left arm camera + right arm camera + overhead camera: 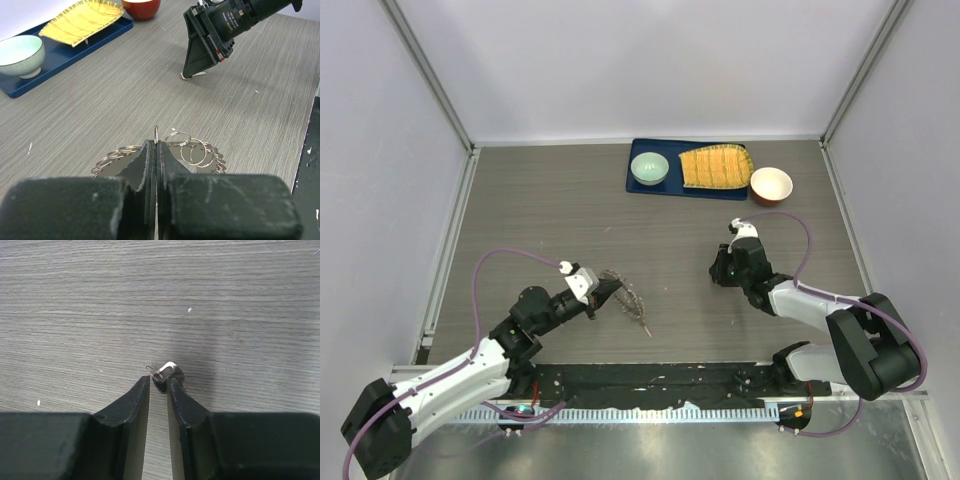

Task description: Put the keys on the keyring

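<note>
The keyring [632,303], a grey ring fringed with many small split rings, is held up off the table left of centre. My left gripper [610,293] is shut on its near edge. In the left wrist view a thin ring edge pokes up between the closed tips of my left gripper [156,144], and the keyring [200,152] spreads out behind them. The key [167,372], tiny and silver with a small wire loop, lies on the table at the tips of my right gripper [158,381]. Its jaws stand a narrow gap apart around the key's head. The right gripper [723,272] points down at the table.
A blue tray [690,192] at the back holds a pale green bowl [649,167] and a yellow ribbed plate [716,166]. A red-orange bowl [771,185] stands to its right. White walls enclose the wooden table on three sides.
</note>
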`<state>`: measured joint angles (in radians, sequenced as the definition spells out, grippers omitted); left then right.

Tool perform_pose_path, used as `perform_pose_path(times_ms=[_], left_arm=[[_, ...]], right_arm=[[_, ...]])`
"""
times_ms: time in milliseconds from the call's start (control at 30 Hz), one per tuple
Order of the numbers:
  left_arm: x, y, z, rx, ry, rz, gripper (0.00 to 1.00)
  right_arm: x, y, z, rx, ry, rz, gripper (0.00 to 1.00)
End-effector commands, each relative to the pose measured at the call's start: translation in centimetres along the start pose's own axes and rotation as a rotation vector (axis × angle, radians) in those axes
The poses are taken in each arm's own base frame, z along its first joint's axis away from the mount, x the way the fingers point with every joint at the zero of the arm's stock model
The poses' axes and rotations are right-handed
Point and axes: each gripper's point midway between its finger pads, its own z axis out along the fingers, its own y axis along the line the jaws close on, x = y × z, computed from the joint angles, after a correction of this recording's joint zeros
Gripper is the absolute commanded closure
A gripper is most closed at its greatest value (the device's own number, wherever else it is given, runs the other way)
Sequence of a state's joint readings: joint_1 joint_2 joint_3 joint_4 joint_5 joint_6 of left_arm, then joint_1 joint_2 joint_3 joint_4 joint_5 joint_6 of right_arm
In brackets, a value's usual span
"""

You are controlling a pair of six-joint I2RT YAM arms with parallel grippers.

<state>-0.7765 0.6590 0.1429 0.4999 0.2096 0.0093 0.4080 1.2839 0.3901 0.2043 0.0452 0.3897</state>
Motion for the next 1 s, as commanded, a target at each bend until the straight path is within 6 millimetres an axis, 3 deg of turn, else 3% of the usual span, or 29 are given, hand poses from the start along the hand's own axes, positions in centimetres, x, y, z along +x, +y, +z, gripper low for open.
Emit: perform_pose_path(times_ms=[0,567,700,833,967], left_arm=[[-2.7,0.1,0.4,0.005,-0.069,0.024,1.00],[-2.6,0.1,0.4,0.010,-0.062,0.024,1.00],[-2.7,0.0,0.4,0.012,-0.065,0.025,1.00],[-2.8,0.0,0.3,0.010,-0.070,0.025,1.00],[-2.8,0.0,0.3,0.010,-0.069,0.024,1.00]], right_arm=[[-1.7,0.4,0.2,-0.010,-0.036,-0.026,0.73],[-3.1,1.3,-1.1,0.023,0.079,-0.032,0.68],[-3.2,0.0,-1.6,0.088,0.147,-0.146,0.68],[-2.9,0.9,-1.6,0.005,0.194,-0.211,0.68],[-2.5,0.3,-1.3,0.003,0.225,-0.301,0.68]])
